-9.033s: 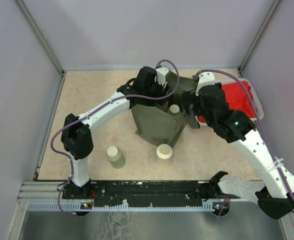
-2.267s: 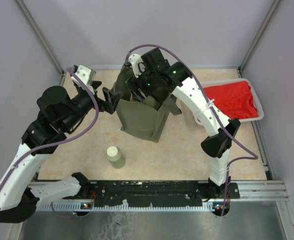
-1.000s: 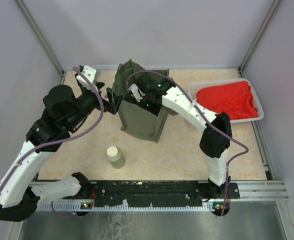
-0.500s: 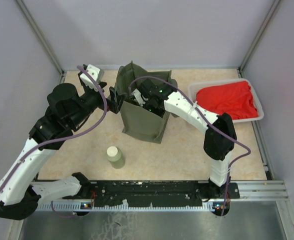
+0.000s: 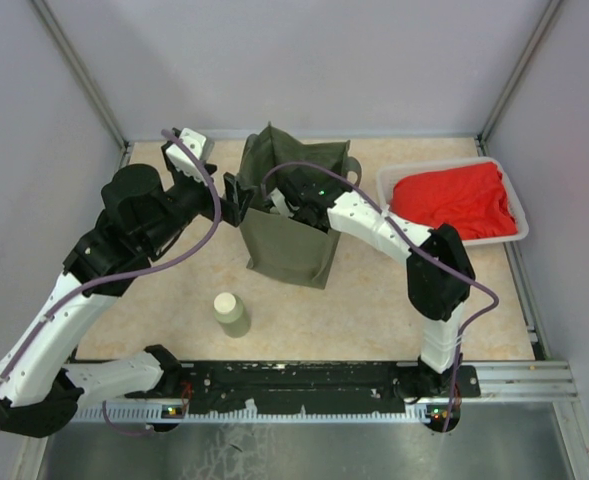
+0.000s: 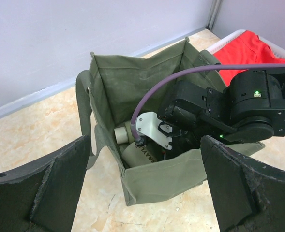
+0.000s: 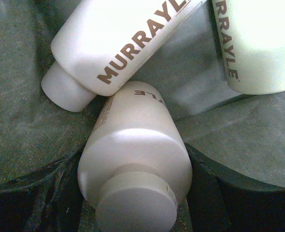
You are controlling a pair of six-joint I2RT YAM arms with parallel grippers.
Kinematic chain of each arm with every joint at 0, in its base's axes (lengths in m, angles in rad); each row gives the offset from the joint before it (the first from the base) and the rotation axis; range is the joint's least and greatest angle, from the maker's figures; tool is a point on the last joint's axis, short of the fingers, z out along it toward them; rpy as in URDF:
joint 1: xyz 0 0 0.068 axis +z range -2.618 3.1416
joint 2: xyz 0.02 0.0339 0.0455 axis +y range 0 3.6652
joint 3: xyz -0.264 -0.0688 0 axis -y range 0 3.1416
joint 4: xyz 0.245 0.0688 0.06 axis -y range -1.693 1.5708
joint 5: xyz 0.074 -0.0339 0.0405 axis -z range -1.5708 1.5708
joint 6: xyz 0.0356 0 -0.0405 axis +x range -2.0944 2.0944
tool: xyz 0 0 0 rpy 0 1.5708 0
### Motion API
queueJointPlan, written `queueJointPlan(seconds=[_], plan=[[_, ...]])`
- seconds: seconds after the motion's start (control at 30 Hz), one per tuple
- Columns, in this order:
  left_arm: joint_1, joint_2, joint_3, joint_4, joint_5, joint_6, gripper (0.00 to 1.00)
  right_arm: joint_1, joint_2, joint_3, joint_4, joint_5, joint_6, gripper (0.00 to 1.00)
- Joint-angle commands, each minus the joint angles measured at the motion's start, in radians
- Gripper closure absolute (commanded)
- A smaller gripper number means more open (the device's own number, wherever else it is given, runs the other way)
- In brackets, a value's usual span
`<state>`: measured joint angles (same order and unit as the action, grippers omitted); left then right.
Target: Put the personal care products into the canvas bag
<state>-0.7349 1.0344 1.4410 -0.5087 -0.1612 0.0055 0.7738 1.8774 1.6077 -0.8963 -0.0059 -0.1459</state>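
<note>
From where I stand the job looks mostly done. Three of the personal care products lie on their sides at the bottom of the canvas bag (image 5: 289, 252): an upper bottle (image 7: 127, 43), a corner bottle (image 7: 258, 43) and a near bottle (image 7: 135, 159) propped against the upper one. The right gripper (image 7: 135, 198) is reached down inside the bag with its dark fingers (image 7: 50, 193) close along both sides of the near bottle. I cannot tell whether they pinch it or have let it go.

The left gripper (image 6: 144, 145) hovers outside the bag's left rim, spread wide and holding nothing. It is well above the bag, clear of the fabric.

What is left, as I judge it, is one thing: the last bottle (image 5: 231, 313) stands upright on the table (image 5: 374, 300), in front of the bag and a little to its left, well apart from both grippers.

To the right of the bag sits a white tray (image 5: 386, 185) with a red cloth (image 5: 454, 195) in it, clear of the work. The real obstruction is the right arm itself. It and its purple cable (image 6: 181, 77) fill most of the bag's mouth, so I'd expect it has to come out before the last bottle can go in. The bag is soft and its walls slump, so the opening may sag.
</note>
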Motion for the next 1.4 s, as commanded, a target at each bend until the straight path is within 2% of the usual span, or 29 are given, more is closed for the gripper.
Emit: queueJointPlan(seconds=[0.0, 0.2, 0.4, 0.67, 0.9, 1.13, 1.37], plan=[[0.002, 0.006, 0.024, 0.015, 0.015, 0.013, 0.0, -0.003, -0.063, -0.01, -0.005, -0.01, 0.003, 0.2], [0.002, 0.006, 0.024, 0.013, 0.014, 0.011, 0.0, -0.004, -0.084, 0.015, -0.019, -0.002, -0.004, 0.01], [0.002, 0.016, 0.028, 0.015, 0.015, 0.013, 0.0, -0.004, -0.133, 0.133, -0.092, 0.017, -0.011, 0.01], [0.002, 0.038, 0.007, 0.029, 0.003, 0.012, 0.0, -0.004, -0.309, 0.3, -0.114, 0.128, 0.043, 0.01], [0.014, 0.081, 0.001, -0.009, -0.199, 0.018, 0.0, -0.003, -0.521, 0.221, -0.036, 0.129, 0.081, 0.01], [0.118, 0.145, -0.003, 0.038, -0.059, 0.009, 0.0, 0.046, -0.698, 0.076, 0.0, 0.018, 0.094, 0.01], [0.203, 0.256, 0.017, 0.092, 0.082, 0.033, 0.0, 0.297, -0.717, -0.088, 0.025, 0.084, 0.123, 0.01]])
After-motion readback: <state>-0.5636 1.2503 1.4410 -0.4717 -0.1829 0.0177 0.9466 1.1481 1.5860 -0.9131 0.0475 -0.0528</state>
